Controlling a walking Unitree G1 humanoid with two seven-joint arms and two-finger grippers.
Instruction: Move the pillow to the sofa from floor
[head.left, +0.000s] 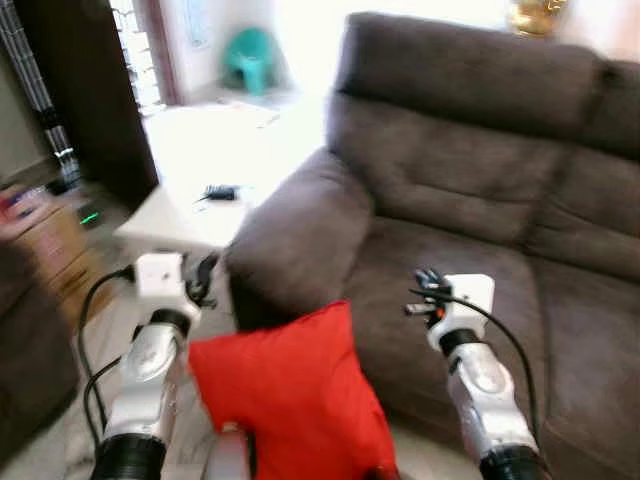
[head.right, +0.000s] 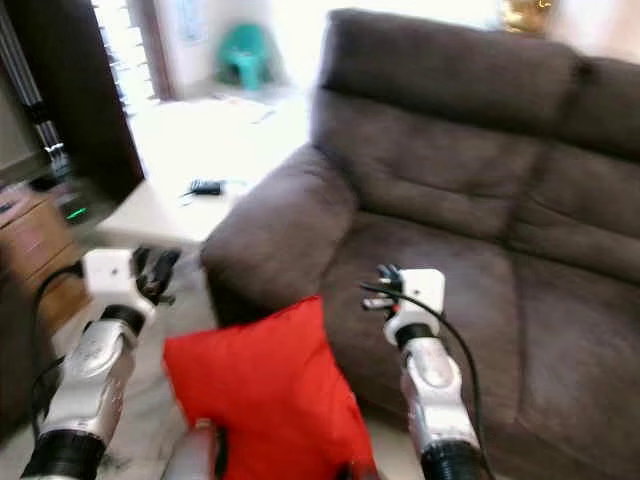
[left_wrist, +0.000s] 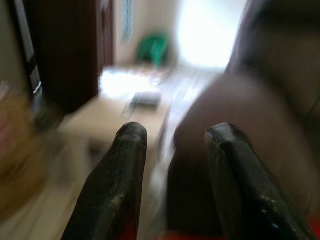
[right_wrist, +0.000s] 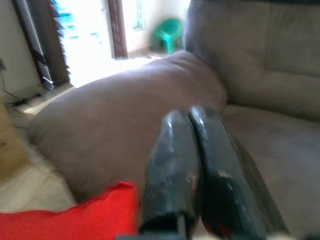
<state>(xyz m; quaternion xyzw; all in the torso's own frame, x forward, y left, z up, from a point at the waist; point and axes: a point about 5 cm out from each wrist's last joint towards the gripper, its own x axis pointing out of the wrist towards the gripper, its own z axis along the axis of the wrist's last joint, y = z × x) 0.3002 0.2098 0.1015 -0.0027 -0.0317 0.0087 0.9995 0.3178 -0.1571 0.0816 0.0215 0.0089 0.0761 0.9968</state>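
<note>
A red pillow (head.left: 290, 400) stands tilted low between my two arms, just in front of the brown sofa (head.left: 480, 190). Its upper corner reaches the sofa's front edge by the armrest (head.left: 300, 230). My left gripper (left_wrist: 175, 132) is open to the pillow's left, level with its top, pointing toward the armrest; a strip of red shows under its fingers. My right gripper (right_wrist: 192, 114) is shut with nothing seen between its fingers. It hangs over the seat cushion (head.left: 440, 270), to the right of the pillow. The pillow's lower part is cut off by the picture's edge.
A low white table (head.left: 185, 220) with a small dark object (head.left: 220, 192) stands left of the armrest. A stack of cardboard boxes (head.left: 50, 245) is further left, beside a dark door (head.left: 90, 90). A green chair (head.left: 250, 55) sits far back in bright light.
</note>
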